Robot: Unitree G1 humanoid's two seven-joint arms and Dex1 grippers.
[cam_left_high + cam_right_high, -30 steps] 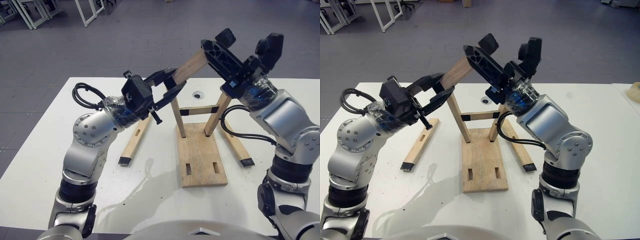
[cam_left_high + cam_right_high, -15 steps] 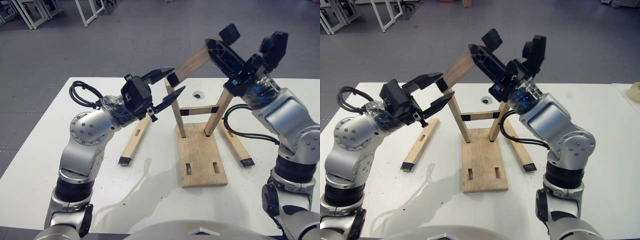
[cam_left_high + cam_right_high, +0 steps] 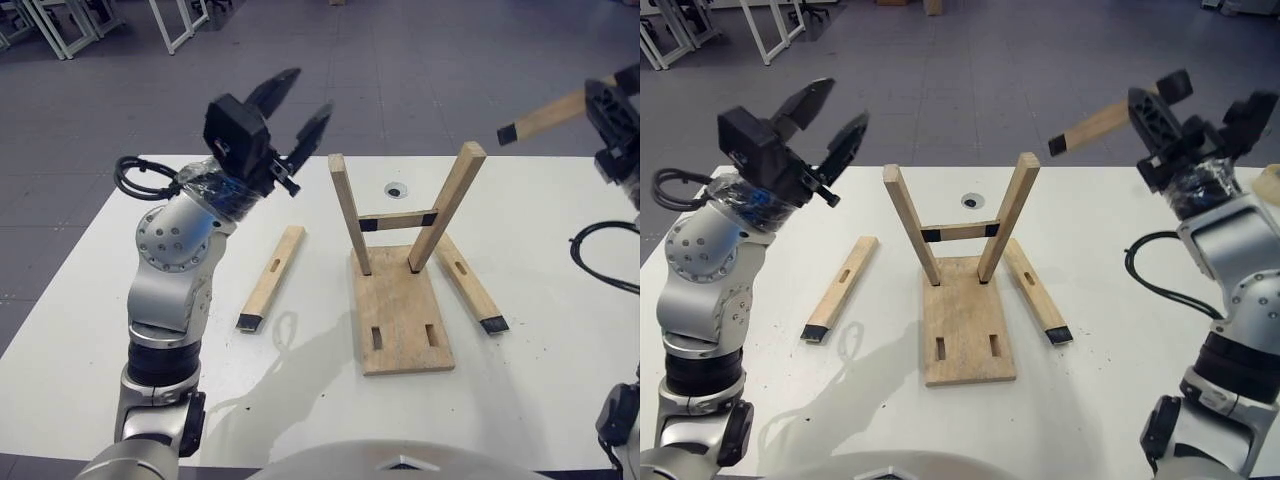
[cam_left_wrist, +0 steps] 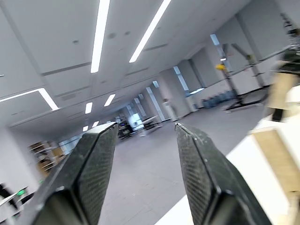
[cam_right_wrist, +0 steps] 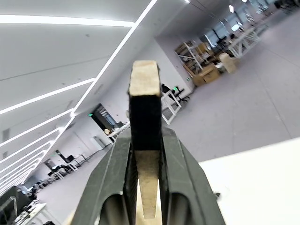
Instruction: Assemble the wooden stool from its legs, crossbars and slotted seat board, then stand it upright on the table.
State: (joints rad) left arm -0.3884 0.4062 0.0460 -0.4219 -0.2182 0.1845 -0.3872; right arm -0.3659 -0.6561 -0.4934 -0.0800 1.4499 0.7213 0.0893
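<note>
The slotted seat board (image 3: 400, 310) lies flat at mid-table. Two legs (image 3: 350, 215) (image 3: 445, 205) stand in its far slots, joined by a crossbar (image 3: 398, 220). Its two near slots are empty. One loose leg (image 3: 270, 275) lies on the table left of the board, and another (image 3: 470, 285) lies right of it. My right gripper (image 3: 1152, 108) is raised at the far right, shut on a black-tipped crossbar (image 3: 1095, 125), which the right wrist view shows clamped. My left gripper (image 3: 830, 110) is lifted above the table's left side, open and holding nothing, its fingers (image 4: 93, 164) spread.
A small round hole (image 3: 398, 188) sits in the white table (image 3: 120, 300) behind the stool parts. White desk frames (image 3: 180, 20) stand on the floor beyond. Bare tabletop stretches along the near edge and the far left.
The right gripper has swung the held crossbar up and away to the right, off the standing legs. The left gripper, which bracketed that crossbar's tip, has risen and drawn back left, still open.
</note>
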